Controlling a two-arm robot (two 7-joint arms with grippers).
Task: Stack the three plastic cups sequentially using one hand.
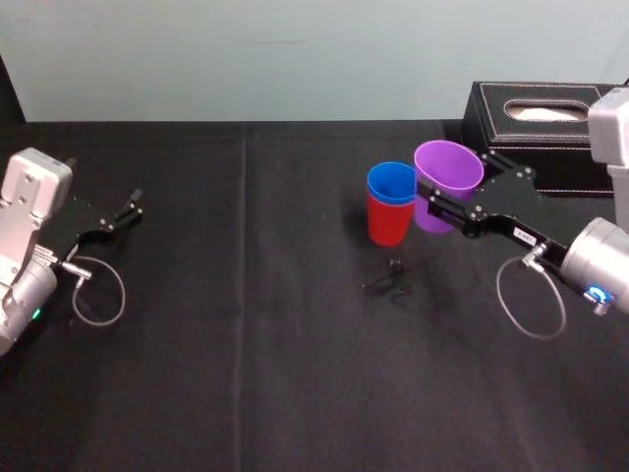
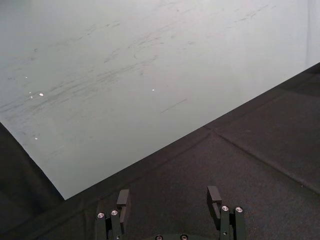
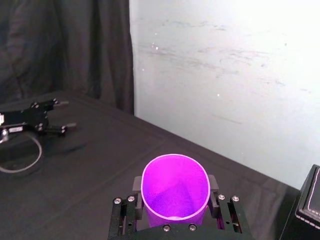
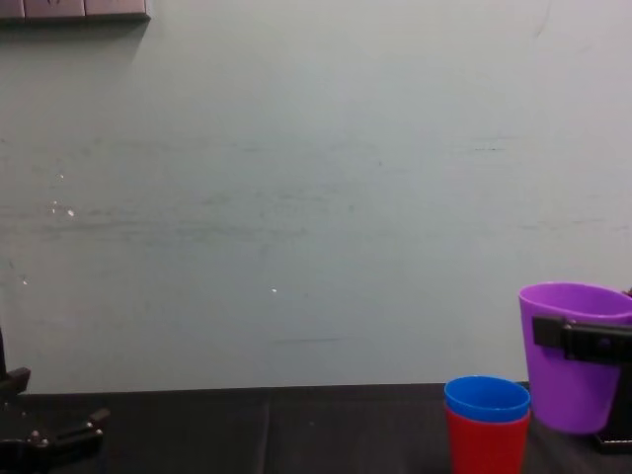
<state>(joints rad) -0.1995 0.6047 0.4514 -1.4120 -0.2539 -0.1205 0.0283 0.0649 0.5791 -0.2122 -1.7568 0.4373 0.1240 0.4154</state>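
Jaws clamped on the purple cup (image 1: 444, 162) right of centre, the right gripper (image 1: 457, 192) should align it over the blue cup (image 1: 391, 184) nested in the red cup (image 1: 389, 224) and lower straight; the left gripper (image 1: 118, 218) sits far left, jaws released.

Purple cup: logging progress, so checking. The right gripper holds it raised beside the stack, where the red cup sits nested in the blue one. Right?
Not quite: the blue cup sits nested in the red cup, as the chest view shows. The right gripper does hold the purple cup raised beside that stack. The left gripper rests parked, open.
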